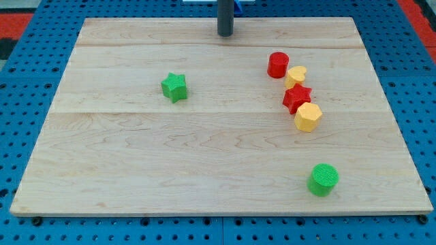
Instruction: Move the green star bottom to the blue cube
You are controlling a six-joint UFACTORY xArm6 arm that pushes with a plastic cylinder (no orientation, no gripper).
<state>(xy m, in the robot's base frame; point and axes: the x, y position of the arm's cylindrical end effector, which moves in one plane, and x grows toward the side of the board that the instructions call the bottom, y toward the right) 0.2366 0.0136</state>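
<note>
The green star (174,87) lies on the wooden board, left of centre in the upper half. My tip (225,33) rests near the view's top edge of the board, up and to the right of the green star and well apart from it. A small bit of blue (241,5) shows behind the rod at the view's top; I cannot tell whether it is the blue cube.
A red cylinder (277,64), a yellow heart (296,75), a red star (297,98) and a yellow hexagon (308,116) form a touching chain at the right. A green cylinder (323,180) stands at the lower right. The wooden board (136,170) lies on a blue pegboard.
</note>
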